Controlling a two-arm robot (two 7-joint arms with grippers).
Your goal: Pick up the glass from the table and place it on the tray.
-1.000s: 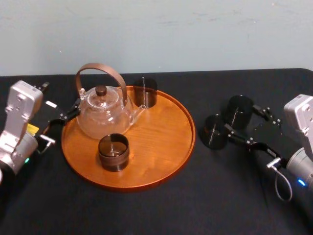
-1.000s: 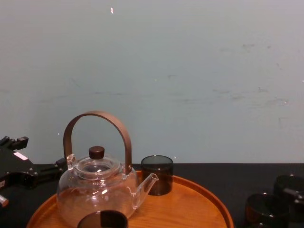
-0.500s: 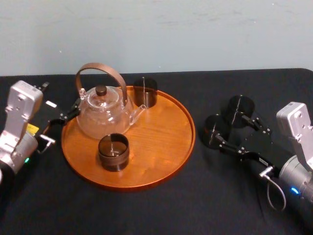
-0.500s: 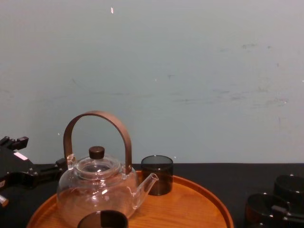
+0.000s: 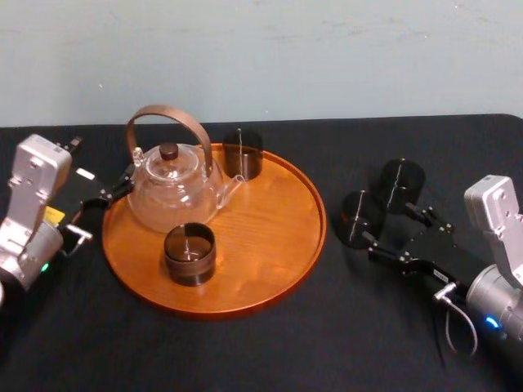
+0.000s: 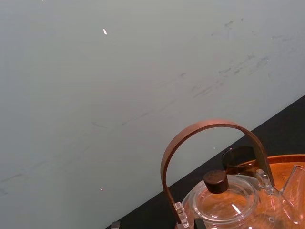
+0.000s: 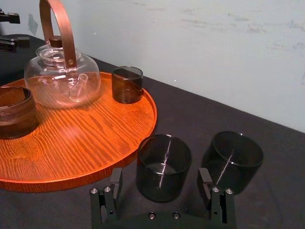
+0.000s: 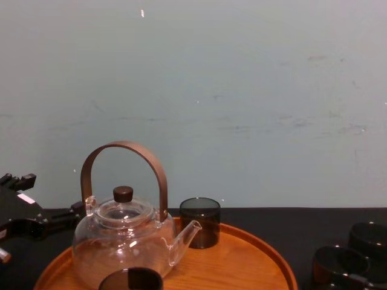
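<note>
Black table (image 5: 245,351) in the head view: the tray (image 5: 304,245) sits left of centre carrying a teapot (image 5: 173,192). The glass (image 5: 357,219) stands upright on the table just right of the rim, with a second glass (image 5: 402,185) just beside it. The right gripper (image 5: 386,223) reaches toward the pair; the left gripper (image 5: 105,196) is parked by the teapot. Left wrist view: teapot and wall. Right wrist view: jaws spread wide and empty, glass dead ahead between them. Chest view: both glasses low on the right, off the tray. The right arm is plainly nearer, so a straight push forward should bracket it.
</note>
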